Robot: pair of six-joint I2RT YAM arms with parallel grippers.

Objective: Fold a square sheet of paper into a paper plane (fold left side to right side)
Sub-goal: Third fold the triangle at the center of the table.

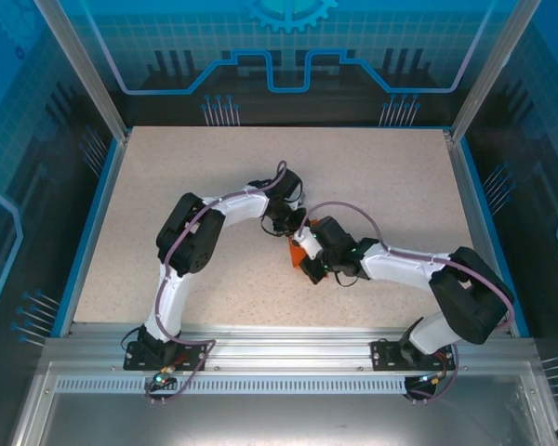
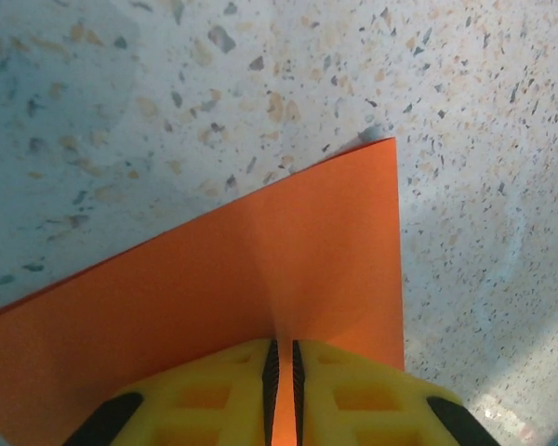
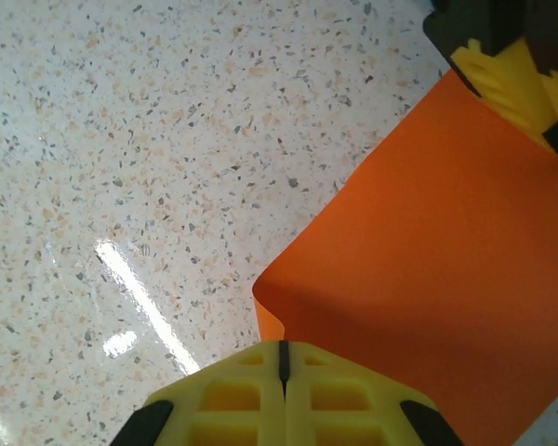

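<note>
The square sheet of paper (image 1: pixel 296 253) is bright orange and sits mid-table between my two grippers. In the left wrist view the sheet (image 2: pixel 260 269) runs up into my left gripper (image 2: pixel 282 342), whose yellow fingers are slightly apart over it, with orange showing in the thin slit between them. In the right wrist view my right gripper (image 3: pixel 282 346) is shut, and the curled edge of the sheet (image 3: pixel 446 260) meets the seam between its fingers. The left gripper's yellow finger (image 3: pixel 507 79) is at the sheet's far end there. From above, the left gripper (image 1: pixel 286 226) and right gripper (image 1: pixel 309 263) almost touch.
The speckled beige tabletop (image 1: pixel 372 186) lies open around the arms. A blue-edged frame (image 1: pixel 100 223) borders the table. Transparent blue walls (image 1: pixel 288 56) stand behind and at both sides.
</note>
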